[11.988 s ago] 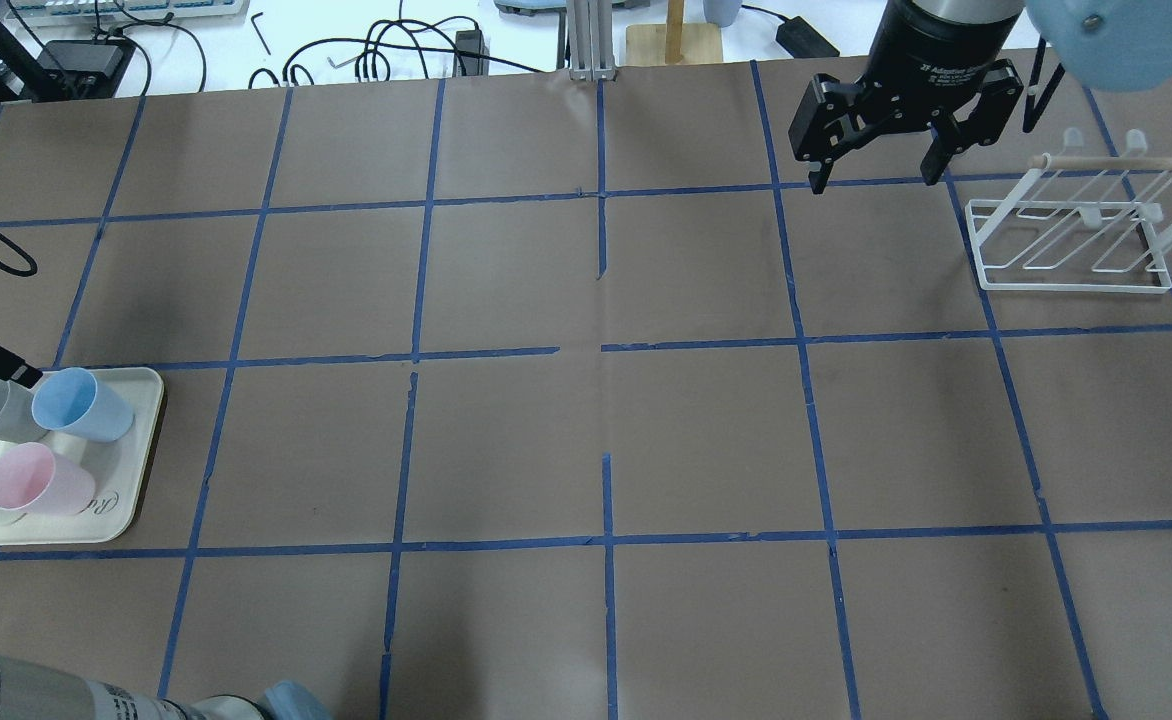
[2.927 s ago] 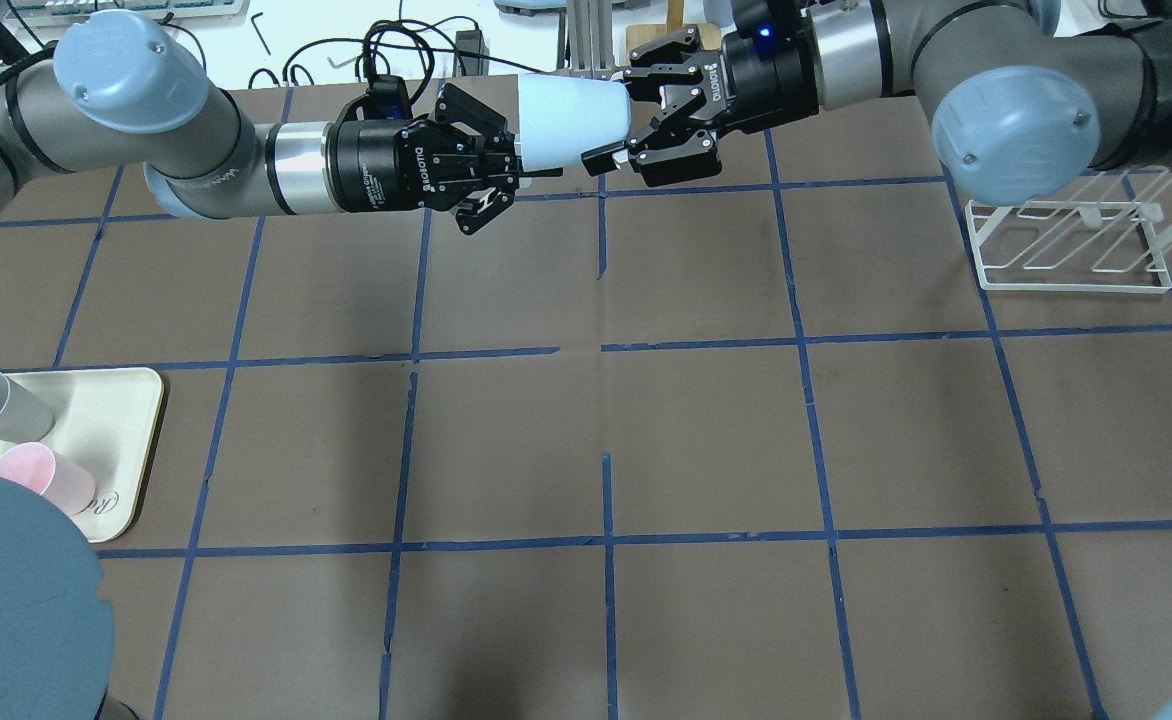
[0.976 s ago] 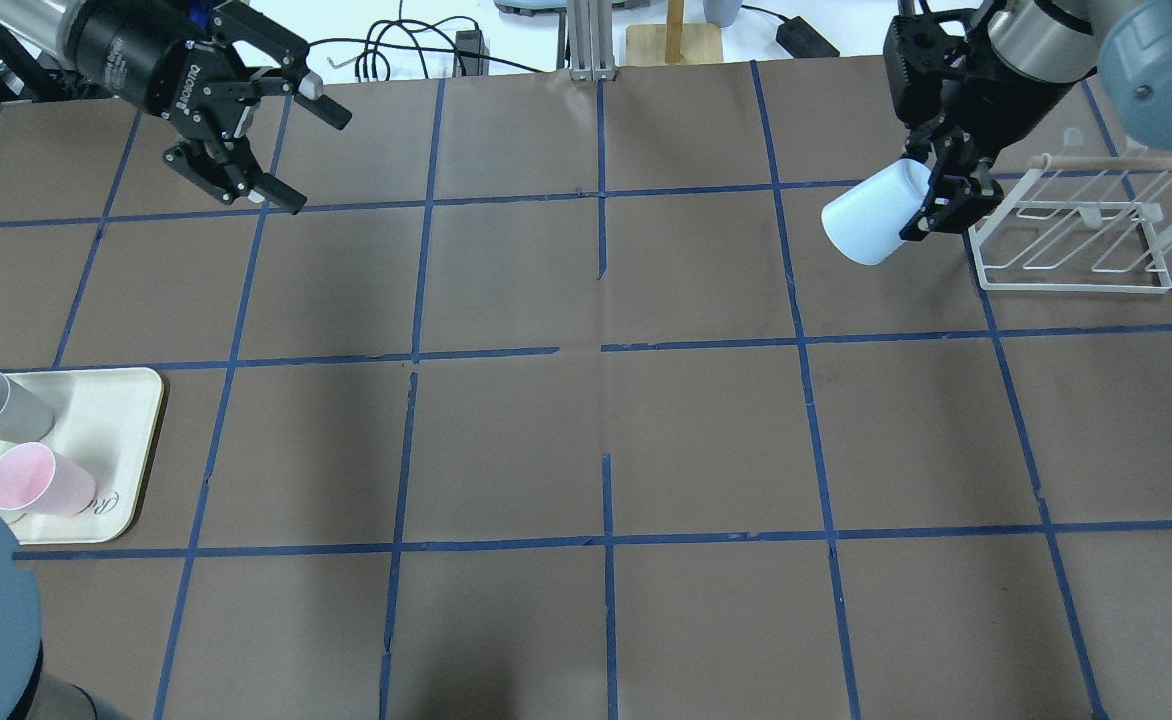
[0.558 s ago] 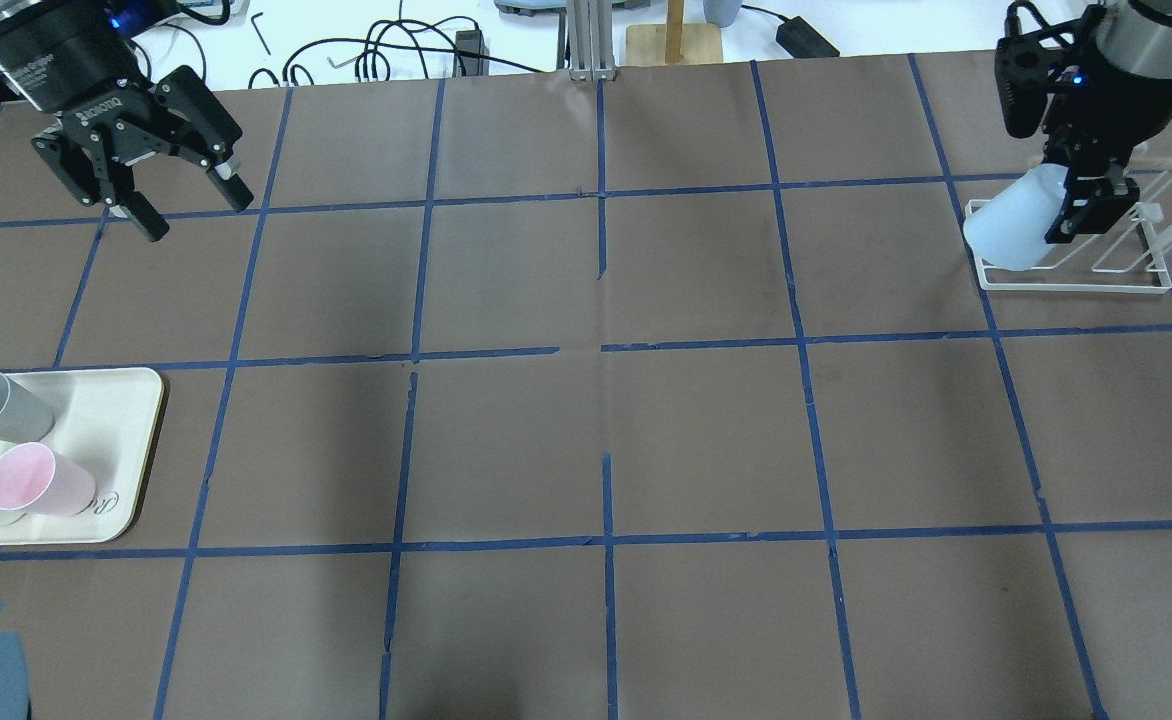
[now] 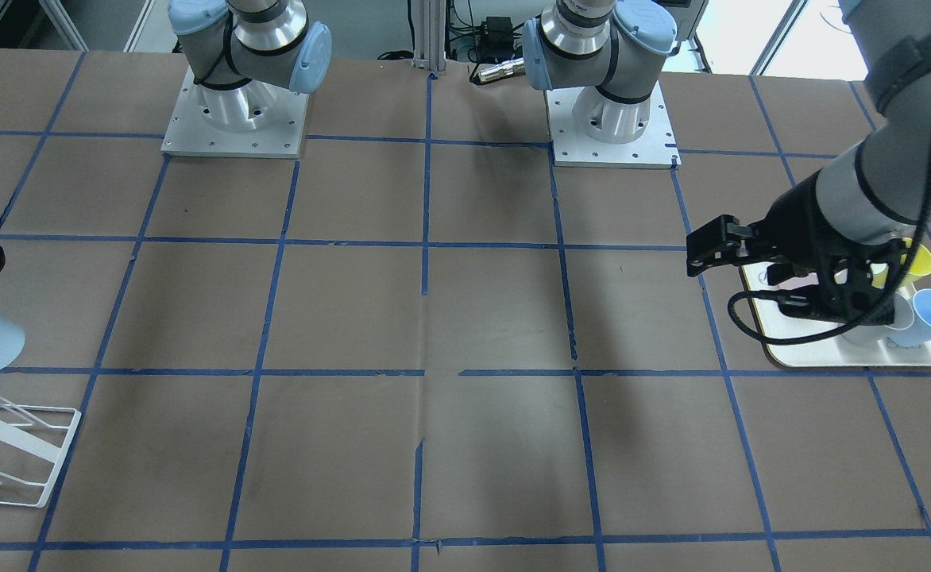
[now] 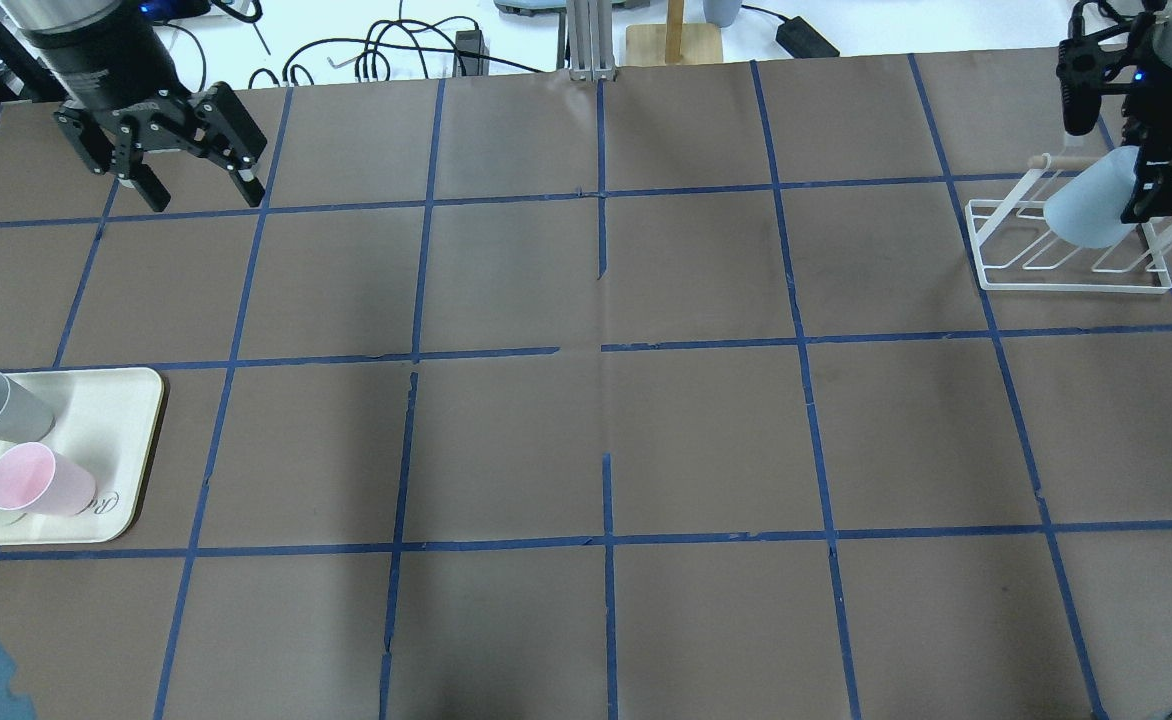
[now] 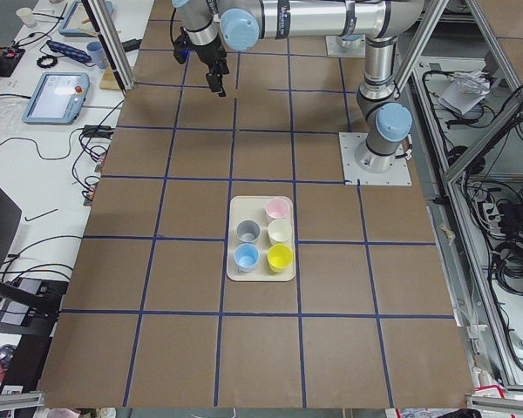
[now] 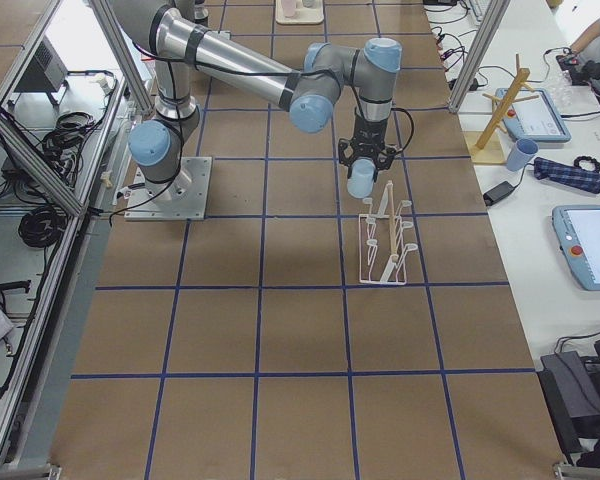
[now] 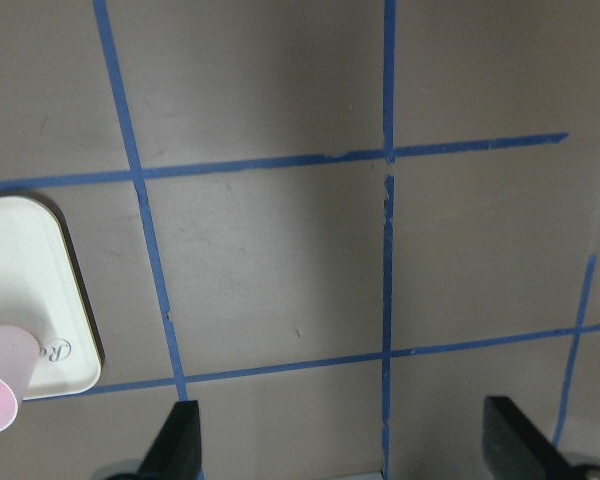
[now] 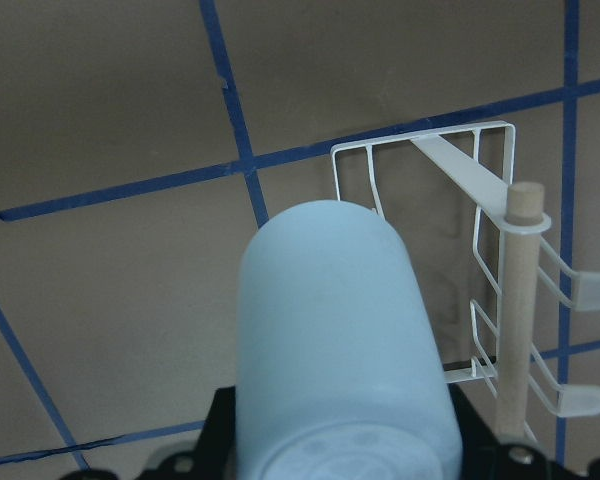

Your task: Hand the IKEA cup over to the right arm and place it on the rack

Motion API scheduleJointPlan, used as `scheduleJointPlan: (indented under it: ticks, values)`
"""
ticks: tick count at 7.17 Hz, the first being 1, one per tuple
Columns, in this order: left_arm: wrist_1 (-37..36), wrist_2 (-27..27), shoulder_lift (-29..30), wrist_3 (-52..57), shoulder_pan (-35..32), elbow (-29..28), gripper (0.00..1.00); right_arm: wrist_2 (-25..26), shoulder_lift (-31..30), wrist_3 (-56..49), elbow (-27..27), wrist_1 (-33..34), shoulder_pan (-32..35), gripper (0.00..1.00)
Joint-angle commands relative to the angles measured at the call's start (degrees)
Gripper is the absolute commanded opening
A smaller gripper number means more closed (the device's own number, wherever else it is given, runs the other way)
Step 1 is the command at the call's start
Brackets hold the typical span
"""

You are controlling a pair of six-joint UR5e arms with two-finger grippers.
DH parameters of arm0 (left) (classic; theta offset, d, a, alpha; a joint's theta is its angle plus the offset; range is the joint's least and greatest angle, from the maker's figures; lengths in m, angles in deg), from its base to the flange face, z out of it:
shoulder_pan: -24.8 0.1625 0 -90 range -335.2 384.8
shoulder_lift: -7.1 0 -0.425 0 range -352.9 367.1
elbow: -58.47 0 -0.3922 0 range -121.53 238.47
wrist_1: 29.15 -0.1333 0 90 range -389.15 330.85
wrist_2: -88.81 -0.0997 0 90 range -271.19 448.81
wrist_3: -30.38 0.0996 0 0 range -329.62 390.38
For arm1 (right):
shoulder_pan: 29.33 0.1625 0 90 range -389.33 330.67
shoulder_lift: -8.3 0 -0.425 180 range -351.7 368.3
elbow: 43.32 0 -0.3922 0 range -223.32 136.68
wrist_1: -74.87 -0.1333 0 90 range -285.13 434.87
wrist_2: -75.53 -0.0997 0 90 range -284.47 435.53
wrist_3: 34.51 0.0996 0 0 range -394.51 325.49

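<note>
Fingers of your right gripper (image 6: 1158, 192) pinch the IKEA cup (image 6: 1086, 212) at the rack (image 6: 1071, 283); fingers of your left gripper (image 6: 206, 197) hang spread above the bench (image 6: 606, 430).

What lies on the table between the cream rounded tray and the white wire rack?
Nothing: in the overhead view only bare brown paper with blue tape lines stretches from the cream rounded tray to the white wire rack.

Matt plastic cup (image 10: 330, 330), white wire rack (image 10: 460, 170), wooden peg (image 10: 517, 300).
</note>
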Motion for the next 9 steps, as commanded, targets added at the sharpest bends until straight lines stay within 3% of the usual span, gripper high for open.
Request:
scheduleJointPlan:
  ticks: [1, 3, 5, 8, 9]
  values:
    - [-4.8, -0.2, -4.8, -5.7, -5.5, 8.0, 1.00, 1.1, 0.6, -0.3, -0.6, 1.1, -0.3, 0.32]
    - [-4.9, -0.3, -11.0, -5.2, -6.1, 13.0, 1.00, 1.3, 1.2, -0.3, -0.4, 2.9, -0.5, 0.32]
    - [-4.9, -5.0, -14.2, -4.8, -6.3, 13.2, 1.00, 1.0, 2.0, 0.0, 0.0, 3.8, -0.5, 0.32]
    - [-5.5, -5.1, -14.1, -5.2, -5.8, 13.3, 1.00, 0.6, 3.8, -0.1, -0.4, 5.1, -0.5, 0.33]
    - [-7.5, -2.7, -13.6, -5.6, -5.8, 13.7, 1.00, 0.9, 3.9, -0.3, -0.5, 5.3, -0.5, 0.33]
